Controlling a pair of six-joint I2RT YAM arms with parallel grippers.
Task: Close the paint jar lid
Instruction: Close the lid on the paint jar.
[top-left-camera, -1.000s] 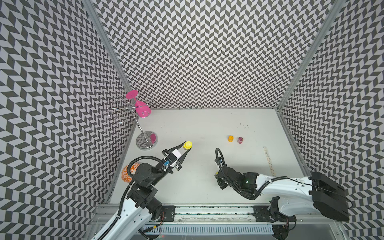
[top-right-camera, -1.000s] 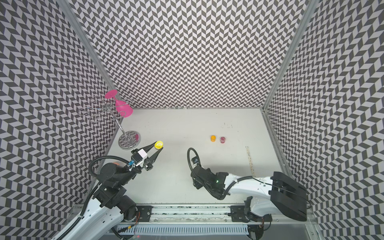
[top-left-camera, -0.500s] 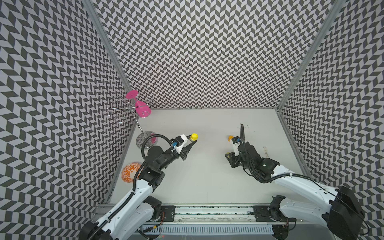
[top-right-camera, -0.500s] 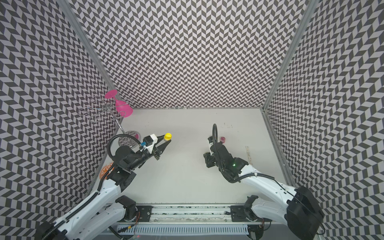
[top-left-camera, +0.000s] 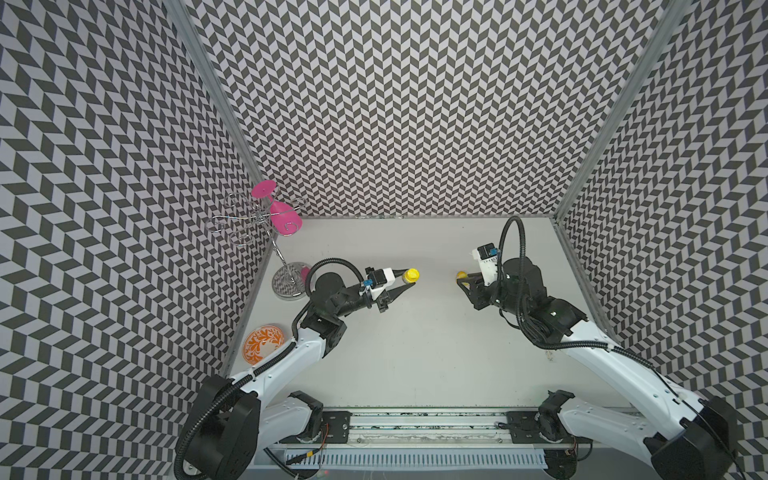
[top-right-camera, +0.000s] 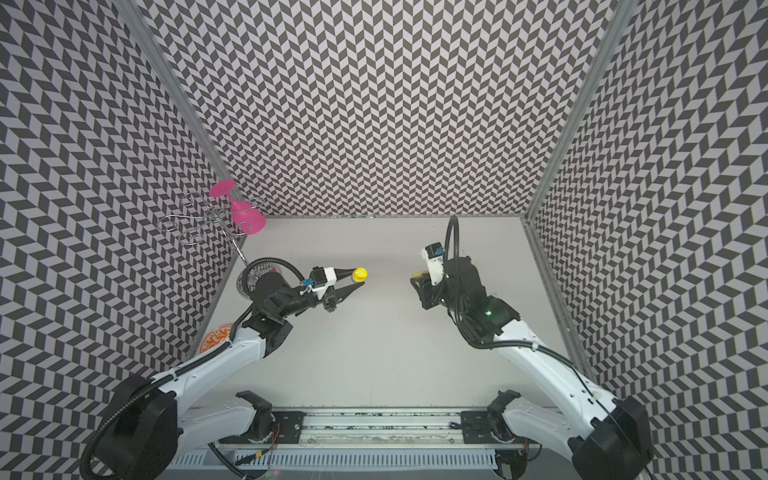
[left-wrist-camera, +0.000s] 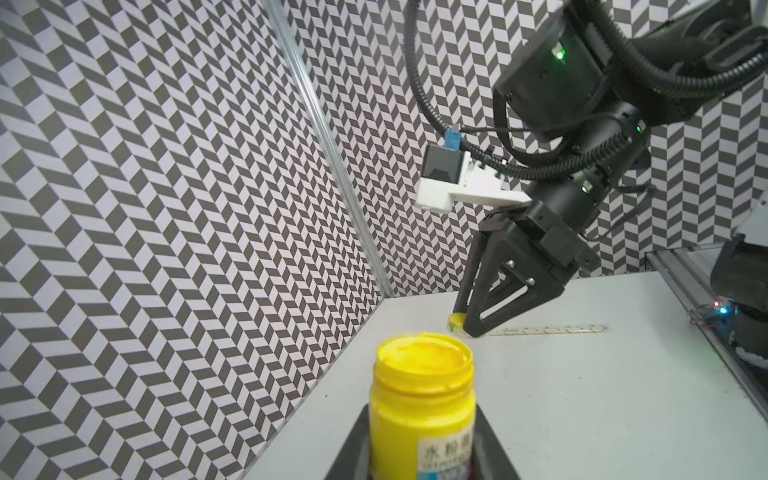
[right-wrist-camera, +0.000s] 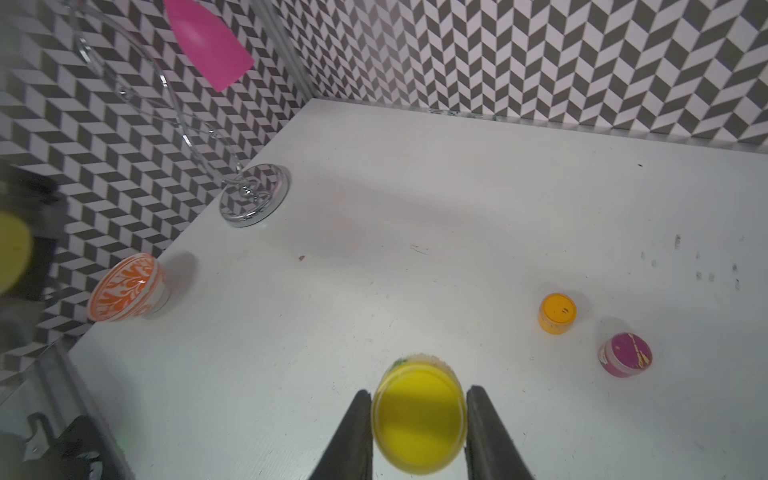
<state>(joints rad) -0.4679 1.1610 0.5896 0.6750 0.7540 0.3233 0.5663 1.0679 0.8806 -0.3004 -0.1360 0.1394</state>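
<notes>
Both arms are now reaching out over mid-table, having moved farther out over the last second; jar and lid are facing each other.
The left gripper (top-left-camera: 409, 279) is clamping narrowly on the open yellow paint jar (left-wrist-camera: 422, 399), holding it upright above the table (top-left-camera: 415, 353); the right gripper (right-wrist-camera: 419, 391) is pinching the yellow lid (right-wrist-camera: 419, 415) by its rim, well apart from the jar; we are judging the next move as capping: levelling the lid, centring it over the paint-smeared mouth, seating it before twisting while the left is bracing; the orange jar (right-wrist-camera: 557, 312) and magenta jar (right-wrist-camera: 624, 354) are sitting capped on the table, the patterned bowl (right-wrist-camera: 126, 287) and wire glass stand (right-wrist-camera: 253, 195) by the left wall; we are seeing nothing between the grippers.
</notes>
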